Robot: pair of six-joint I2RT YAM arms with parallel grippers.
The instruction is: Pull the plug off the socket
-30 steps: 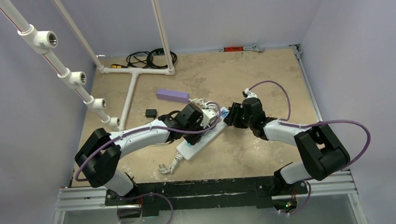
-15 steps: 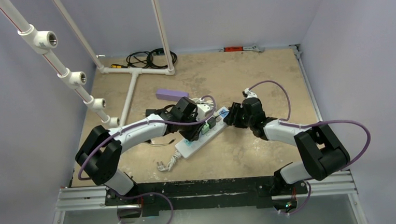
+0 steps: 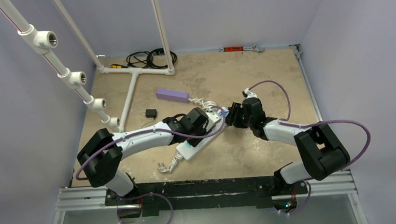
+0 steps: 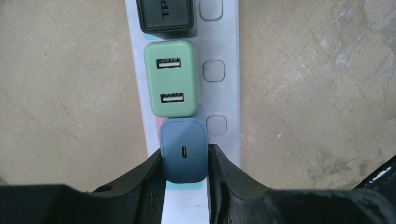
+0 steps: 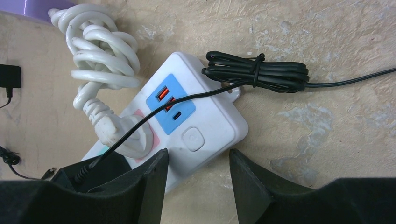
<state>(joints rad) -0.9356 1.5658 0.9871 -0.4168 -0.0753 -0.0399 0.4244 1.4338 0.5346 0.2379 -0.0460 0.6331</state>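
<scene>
The left end effector pinches the blue-grey plug (still seated) on the socket, mid-surface. Pulling comes next. Farther right, the right end effector straddles the socket's end, spread; grip unclear.

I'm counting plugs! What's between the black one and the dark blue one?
A light green USB charger sits between the black plug and the dark blue plug; the left wrist view shows it.
</scene>
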